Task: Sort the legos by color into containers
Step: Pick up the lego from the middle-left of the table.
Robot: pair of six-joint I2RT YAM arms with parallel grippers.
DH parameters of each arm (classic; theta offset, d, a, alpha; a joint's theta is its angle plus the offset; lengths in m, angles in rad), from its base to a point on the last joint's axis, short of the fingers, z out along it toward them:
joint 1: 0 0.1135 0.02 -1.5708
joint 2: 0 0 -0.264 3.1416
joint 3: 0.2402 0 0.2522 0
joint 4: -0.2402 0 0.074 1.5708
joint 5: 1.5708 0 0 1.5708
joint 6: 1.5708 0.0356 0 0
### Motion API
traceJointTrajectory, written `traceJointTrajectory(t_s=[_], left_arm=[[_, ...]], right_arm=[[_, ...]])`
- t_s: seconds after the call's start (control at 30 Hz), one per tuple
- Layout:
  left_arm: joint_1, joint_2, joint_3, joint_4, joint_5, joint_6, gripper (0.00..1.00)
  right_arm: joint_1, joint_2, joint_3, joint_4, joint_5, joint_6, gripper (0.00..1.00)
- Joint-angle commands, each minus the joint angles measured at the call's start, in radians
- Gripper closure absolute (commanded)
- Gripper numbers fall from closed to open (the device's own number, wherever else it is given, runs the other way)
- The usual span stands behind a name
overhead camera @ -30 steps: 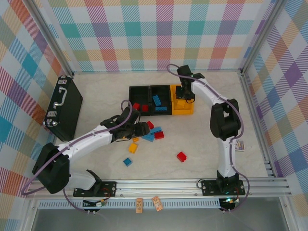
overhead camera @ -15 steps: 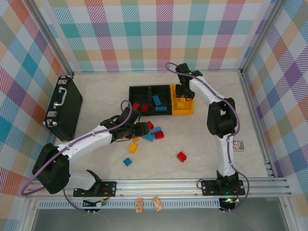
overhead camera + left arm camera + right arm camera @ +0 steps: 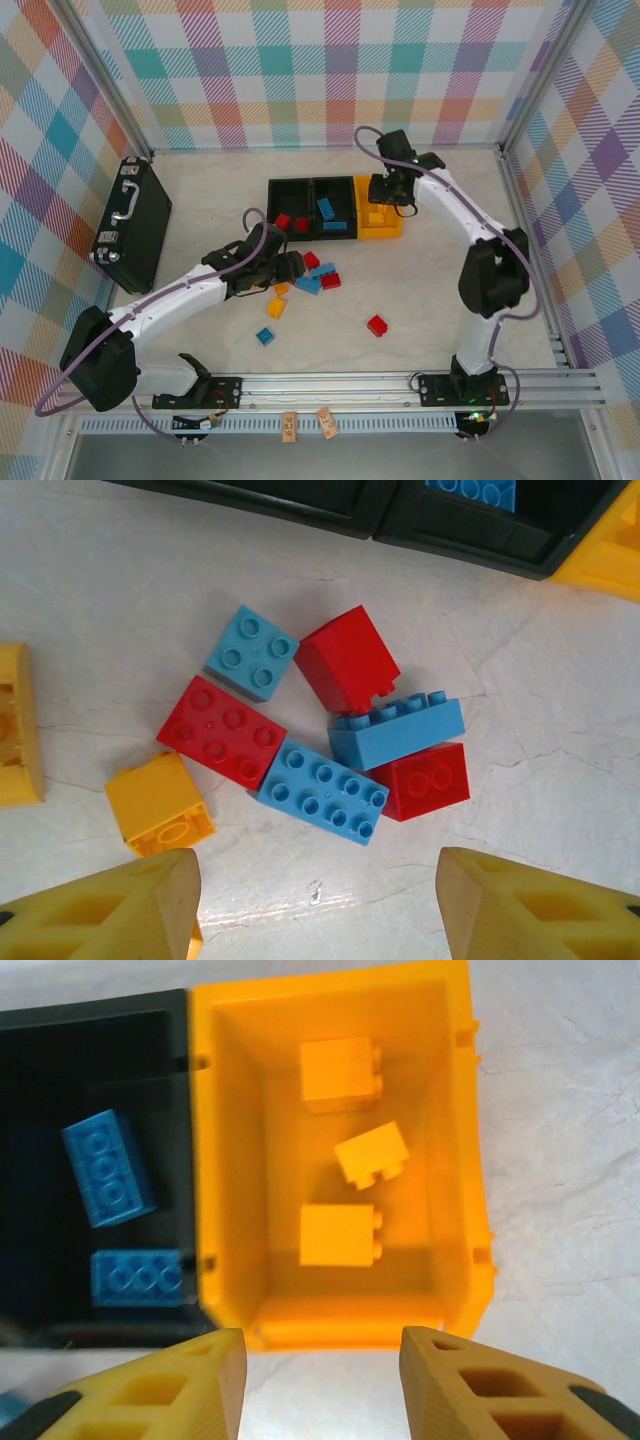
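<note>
The right gripper [image 3: 322, 1345] hung above the yellow bin [image 3: 228, 1160], its fingers a modest way apart and nothing between them. Over the past second it had kept its place above that bin while the arm's elbow swung out to the right. Three yellow bricks [image 3: 338, 1233] lay inside the bin, the middle one tilted. Two blue bricks [image 3: 108, 1168] lay in the black bin [image 3: 100, 1020] joined to its left.

The left gripper [image 3: 318, 872] hovered with its fingers wide apart and empty, above a huddle of loose bricks on the table [image 3: 560, 780]. The huddle was made of a flat red brick [image 3: 222, 732] touching a long blue brick [image 3: 322, 792], a small blue square [image 3: 252, 652], a red cube [image 3: 347, 658], a blue brick on its side [image 3: 397, 730] and a red brick [image 3: 425, 780] just below it, with a yellow cube [image 3: 160, 805] beside them. This gripper had barely shifted since a second before.

From above, the huddle lay just in front of the row of bins. The end bin [image 3: 290, 186] on the left held two red bricks [image 3: 283, 220]. Nearer the arm bases, well apart, sat a single yellow brick [image 3: 276, 307], a single blue brick [image 3: 265, 336] and a single red brick [image 3: 377, 324]. A black case [image 3: 130, 225] lay at the left side
</note>
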Motion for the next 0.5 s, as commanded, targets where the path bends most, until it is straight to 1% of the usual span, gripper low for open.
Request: traceJointTrajectory(t_s=[0.0, 0.13, 0.33, 0.47], left_arm=[[-0.013, -0.022, -0.021, -0.043, -0.025, -0.011, 0.36], [-0.013, -0.014, -0.013, -0.095, -0.035, 0.001, 0.36], [-0.013, -0.022, -0.021, -0.163, -0.028, 0.023, 0.36], [-0.013, -0.019, -0.024, -0.196, 0.004, 0.064, 0.37]], right_arm=[[0.017, -0.095, -0.120, 0.066, -0.078, 0.020, 0.55], [0.028, -0.214, -0.276, 0.140, -0.164, 0.038, 0.55], [0.048, -0.349, -0.439, 0.192, -0.273, 0.056, 0.54], [0.067, -0.417, -0.522, 0.217, -0.336, 0.063, 0.53]])
